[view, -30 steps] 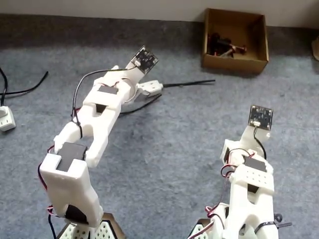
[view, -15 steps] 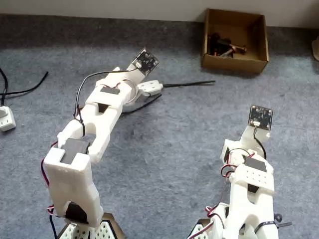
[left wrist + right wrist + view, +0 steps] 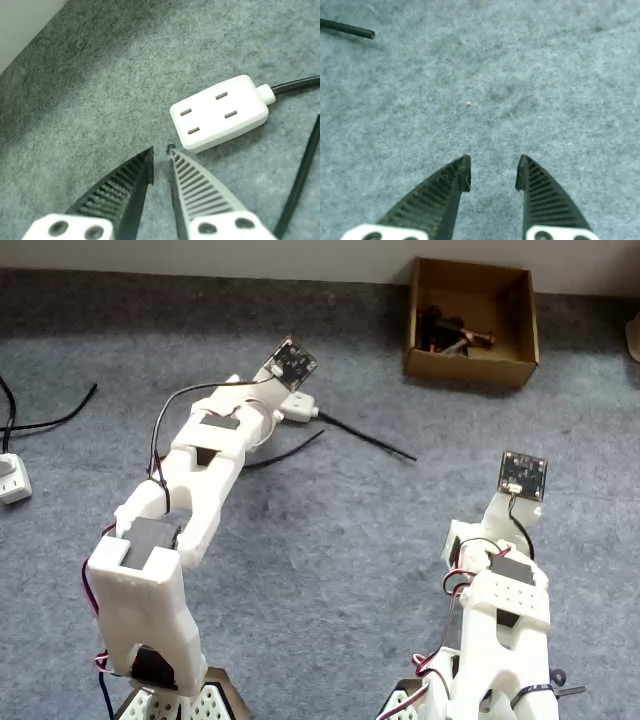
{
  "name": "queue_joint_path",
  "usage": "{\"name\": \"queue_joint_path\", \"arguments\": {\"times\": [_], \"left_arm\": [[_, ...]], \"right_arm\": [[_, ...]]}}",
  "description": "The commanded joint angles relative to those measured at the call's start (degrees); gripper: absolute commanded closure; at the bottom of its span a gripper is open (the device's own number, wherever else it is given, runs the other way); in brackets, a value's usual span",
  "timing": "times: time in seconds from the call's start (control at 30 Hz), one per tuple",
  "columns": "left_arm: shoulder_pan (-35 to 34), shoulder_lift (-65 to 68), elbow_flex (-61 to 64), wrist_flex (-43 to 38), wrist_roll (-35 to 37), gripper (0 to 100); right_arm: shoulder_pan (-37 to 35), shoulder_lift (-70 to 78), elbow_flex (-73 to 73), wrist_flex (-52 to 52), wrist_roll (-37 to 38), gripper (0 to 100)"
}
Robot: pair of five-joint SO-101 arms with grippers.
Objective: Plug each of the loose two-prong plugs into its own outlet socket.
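Observation:
A white outlet socket (image 3: 220, 112) with two pairs of slots lies face up on the grey carpet, just beyond the tips of my left gripper (image 3: 160, 150). That gripper is open by a narrow gap, nothing between its fingers, one tip close to the socket's near edge. A black cable (image 3: 295, 85) leaves the socket. In the high view the socket (image 3: 298, 407) sits under the left arm's wrist, and its cable (image 3: 365, 438) runs toward the middle of the floor. My right gripper (image 3: 492, 175) hangs open over bare carpet, near the front right. The black cable's end (image 3: 350, 29) lies ahead of it.
A second thin black cable (image 3: 285, 452) lies beside the left arm. A white socket block (image 3: 10, 478) with black cables (image 3: 50, 420) sits at the left edge. A cardboard box (image 3: 520, 340) holding small parts stands at the back right.
The white socket has turned and shifted slightly toward the back. Its cable has swung from pointing right to pointing down-right across the carpet. The right arm has stayed still.

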Motion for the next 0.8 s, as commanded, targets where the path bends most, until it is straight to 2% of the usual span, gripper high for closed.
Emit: {"name": "queue_joint_path", "arguments": {"times": [0.0, 0.67, 0.77], "left_arm": [[0.0, -0.5, -2.9, -0.9, -0.3, 93], [-4.0, -1.1, -4.4, -0.4, 1.1, 93], [-5.8, -0.8, -11.1, 9.5, 5.1, 93]], "right_arm": [[-0.4, -1.2, -0.1, -1.2, 0.8, 84.6], [-0.4, -1.2, -0.1, -1.2, 0.8, 84.6], [-0.4, -1.2, -0.1, -1.2, 0.8, 84.6]]}}
